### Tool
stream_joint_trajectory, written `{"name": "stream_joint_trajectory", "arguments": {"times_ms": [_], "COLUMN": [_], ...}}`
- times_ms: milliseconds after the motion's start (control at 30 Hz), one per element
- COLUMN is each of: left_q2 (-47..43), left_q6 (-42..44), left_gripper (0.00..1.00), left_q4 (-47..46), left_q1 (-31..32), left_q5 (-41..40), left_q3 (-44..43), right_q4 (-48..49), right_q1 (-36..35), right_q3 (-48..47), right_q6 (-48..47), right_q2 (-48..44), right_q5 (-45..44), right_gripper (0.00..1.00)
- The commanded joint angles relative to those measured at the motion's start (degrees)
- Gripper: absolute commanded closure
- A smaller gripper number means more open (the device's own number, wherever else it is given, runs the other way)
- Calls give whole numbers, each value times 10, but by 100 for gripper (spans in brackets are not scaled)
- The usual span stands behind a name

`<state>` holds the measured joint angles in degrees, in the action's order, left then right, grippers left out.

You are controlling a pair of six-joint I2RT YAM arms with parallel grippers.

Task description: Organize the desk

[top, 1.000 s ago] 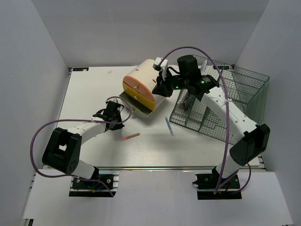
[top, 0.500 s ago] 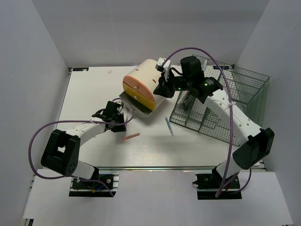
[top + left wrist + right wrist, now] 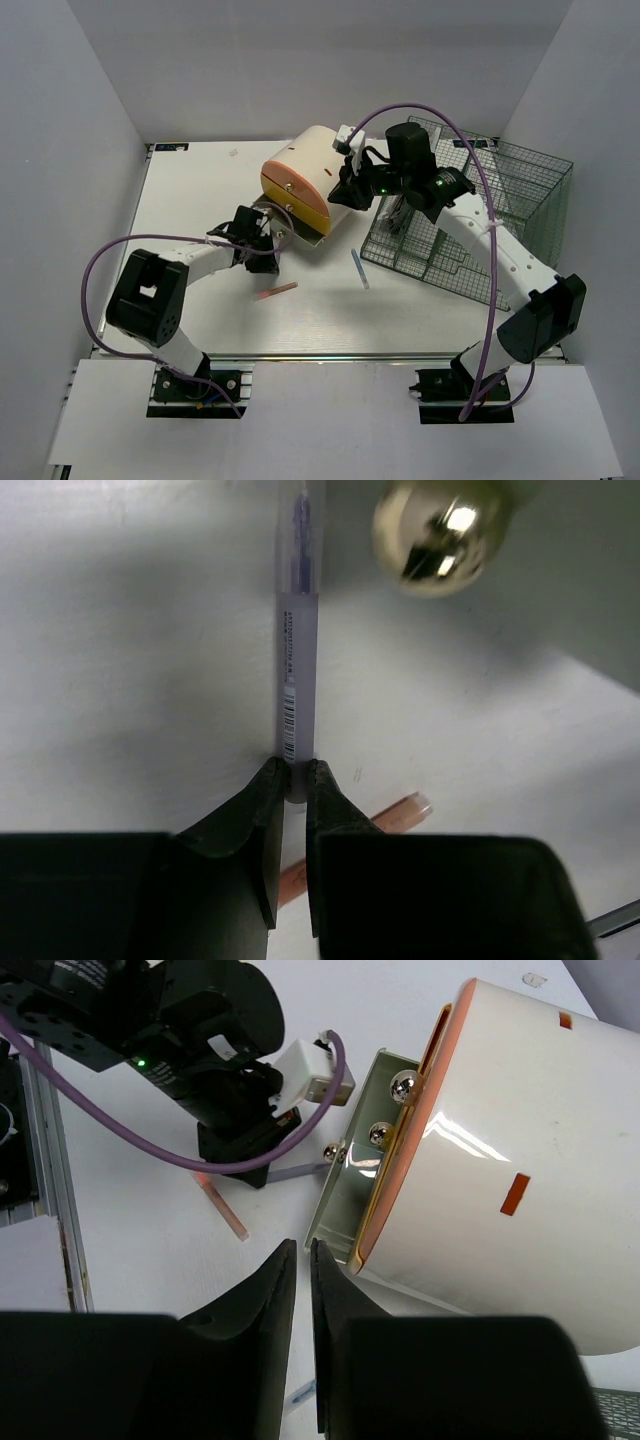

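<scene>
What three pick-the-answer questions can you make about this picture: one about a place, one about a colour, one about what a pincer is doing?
1. Where on the large flat white desk is the dark green wire-mesh basket?
A) by the left arm
B) by the right arm
C) under the desk

2. What colour is the rim of the cream cylinder container?
A) blue
B) orange
C) black

3. What is the left pincer doing?
A) pinching a see-through purple pen
B) hanging open
C) holding a spoon

Answers: 1 B, it stands at the desk's right end; 2 B, an orange band edges its front; 3 A, its fingers clamp the pen's end.
</scene>
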<state>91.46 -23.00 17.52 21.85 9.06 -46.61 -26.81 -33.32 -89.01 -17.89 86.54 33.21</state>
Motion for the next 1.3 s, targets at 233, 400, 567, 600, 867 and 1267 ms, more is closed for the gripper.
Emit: {"name": "stream_joint_trajectory", "arguments": {"times_ms": [233, 400, 567, 600, 867, 1267], "left_q2": [52, 48, 28, 21, 10, -82], "left_q6": [-32, -58, -75, -77, -81, -49], "left_gripper": [100, 100, 100, 100, 100, 100], "left_q4": [2, 25, 35, 34, 45, 11], "left_q1": [-3, -3, -15, -15, -47, -58], "left_q5": [-9, -69, -125, -127, -142, -59], "left_q3": [-78, -86, -74, -71, -56, -67], "right_q4": [24, 24, 25, 24, 24, 25], "right_q1": [4, 5, 5, 5, 4, 5], "right_q3": [1, 1, 2, 1, 5, 8], "right_q6": [6, 4, 4, 5, 5, 4], "right_q2": [-27, -27, -26, -26, -30, -30], "right_q5": [5, 5, 7, 9, 7, 8], "right_gripper": [83, 83, 83, 83, 83, 83]}}
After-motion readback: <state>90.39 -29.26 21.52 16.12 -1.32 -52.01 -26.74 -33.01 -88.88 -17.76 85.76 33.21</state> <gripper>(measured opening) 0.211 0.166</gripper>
